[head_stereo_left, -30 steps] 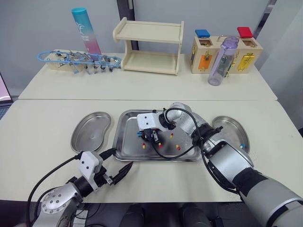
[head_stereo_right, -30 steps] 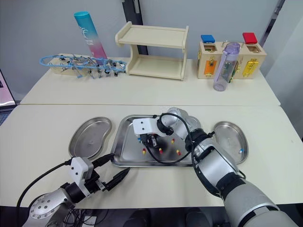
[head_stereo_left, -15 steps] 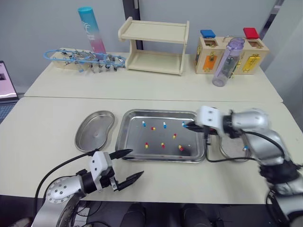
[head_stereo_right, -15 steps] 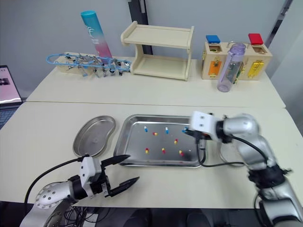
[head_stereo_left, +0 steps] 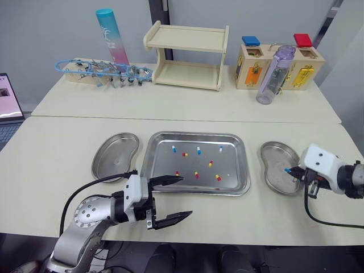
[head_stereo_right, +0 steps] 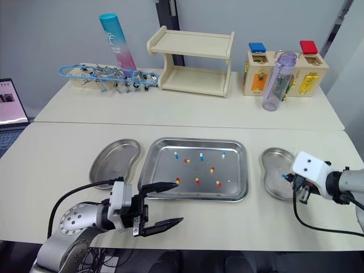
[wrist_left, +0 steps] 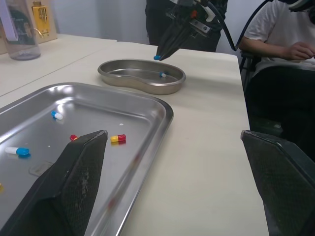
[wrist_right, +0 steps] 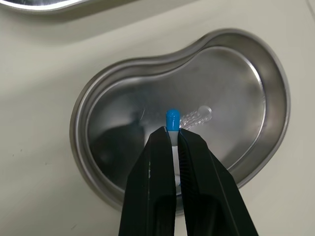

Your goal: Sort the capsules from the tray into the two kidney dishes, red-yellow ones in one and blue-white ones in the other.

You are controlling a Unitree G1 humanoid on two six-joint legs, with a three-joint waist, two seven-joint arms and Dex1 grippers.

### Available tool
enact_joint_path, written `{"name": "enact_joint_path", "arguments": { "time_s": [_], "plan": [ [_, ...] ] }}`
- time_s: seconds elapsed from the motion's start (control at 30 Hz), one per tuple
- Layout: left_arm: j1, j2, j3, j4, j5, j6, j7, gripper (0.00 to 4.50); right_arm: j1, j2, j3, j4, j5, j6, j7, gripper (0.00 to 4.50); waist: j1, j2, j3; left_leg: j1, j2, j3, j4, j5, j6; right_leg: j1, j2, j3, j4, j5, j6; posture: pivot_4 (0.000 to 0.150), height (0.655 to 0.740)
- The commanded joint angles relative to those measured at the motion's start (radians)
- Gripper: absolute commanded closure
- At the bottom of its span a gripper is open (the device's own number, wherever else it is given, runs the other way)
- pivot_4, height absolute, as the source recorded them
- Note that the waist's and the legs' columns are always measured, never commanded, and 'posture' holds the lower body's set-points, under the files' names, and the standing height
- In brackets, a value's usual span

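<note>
1. Worktop [head_stereo_left: 57, 148]: pale; the tray and both dishes are carried on it
2. Tray [head_stereo_left: 165, 165]: set between the two dishes; red-yellow capsules [head_stereo_left: 197, 174] and blue-white capsules [head_stereo_left: 198, 150] are scattered in it, none touching
3. Right kidney dish [head_stereo_left: 274, 162]: just beside the tray's right edge; one loose capsule [wrist_left: 162, 74], blue-ended, is seen lying inside
4. Left kidney dish [head_stereo_left: 114, 159]: just beside the tray's left edge; no capsule can be made out in it
5. Left pincer [head_stereo_left: 186, 196]: spread wide, nothing held; it is placed at the tray's near left corner and is judged the nearer arm for the red-yellow ones
6. Right pincer [wrist_right: 172, 135]: closed narrowly on the held capsule [wrist_right: 172, 120], above the right kidney dish
7. Held capsule: blue-white, blue end past the fingertips, long axis in line with the fingers; the dish's hollow lies directly beyond it, so a release alone is judged enough
</note>
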Motion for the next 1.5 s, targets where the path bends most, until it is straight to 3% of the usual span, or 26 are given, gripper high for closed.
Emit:
{"name": "enact_joint_path", "arguments": {
  "time_s": [0.03, 0.47, 0.67, 0.93, 1.03, 1.27, 1.5],
  "plan": [
    [0.000, -0.006, 0.003, -0.027, -0.019, 0.003, 0.013, 0.00, 0.001, -0.023, -0.042, -0.014, 0.023, -0.011, -0.028, 3.85, 0.000, 0.000, 0.000, 0.000, 0.000, 0.000, 0.000, 0.000, 0.000, 0.000, 0.000, 0.000, 0.000, 0.000, 0.000, 0.150, 0.7400],
    [0.082, 0.022, 0.145, -0.034, -0.049, 0.041, 0.098, 0.00, 0.040, -0.061, -0.105, 0.021, 0.112, -0.081, -0.006, 0.03, 0.005, 0.000, 0.000, 0.001, 0.000, -0.001, 0.000, 0.000, 0.000, 0.002, 0.000, 0.000, -0.002, 0.000, 0.000, 0.150, 0.7400],
    [0.125, 0.020, 0.314, -0.029, -0.075, 0.036, 0.174, 0.00, 0.119, -0.032, -0.204, 0.005, 0.203, -0.134, 0.038, 0.03, 0.004, 0.000, 0.000, 0.001, 0.000, -0.001, 0.000, 0.000, 0.000, 0.003, 0.000, -0.001, -0.002, 0.000, 0.000, 0.150, 0.7400],
    [0.071, 0.054, 0.586, 0.267, 0.007, -0.049, 0.309, 0.00, 0.223, 0.100, -0.366, 0.129, 0.223, -0.404, -0.031, 0.03, 0.005, -0.002, 0.000, 0.002, 0.000, -0.001, 0.000, 0.000, 0.000, 0.004, 0.000, -0.001, -0.002, 0.000, 0.000, 0.150, 0.7400],
    [0.081, 0.095, 0.666, 0.349, 0.002, -0.020, 0.312, 0.00, 0.290, 0.100, -0.426, 0.189, 0.268, -0.388, 0.007, 0.03, 0.005, -0.002, 0.000, 0.002, -0.001, -0.001, 0.000, 0.000, 0.000, 0.004, 0.000, -0.001, -0.002, 0.000, 0.000, 0.150, 0.7400],
    [0.148, 0.131, 0.701, 0.563, 0.036, -0.028, 0.267, 0.00, 0.430, 0.117, -0.465, 0.257, 0.291, -0.362, 0.012, 0.03, 0.000, -0.001, 0.000, 0.003, 0.000, -0.001, -0.001, 0.000, 0.000, 0.004, 0.000, -0.001, -0.002, 0.000, 0.000, 0.150, 0.7400],
    [0.122, 0.125, 0.682, 0.634, 0.063, -0.055, 0.269, 0.00, 0.434, 0.097, -0.451, 0.331, 0.291, -0.412, 0.009, 0.03, 0.003, -0.003, -0.001, 0.003, 0.000, -0.001, -0.001, 0.000, 0.000, 0.004, 0.000, -0.001, -0.002, 0.000, 0.000, 0.150, 0.7400]
  ]
}}
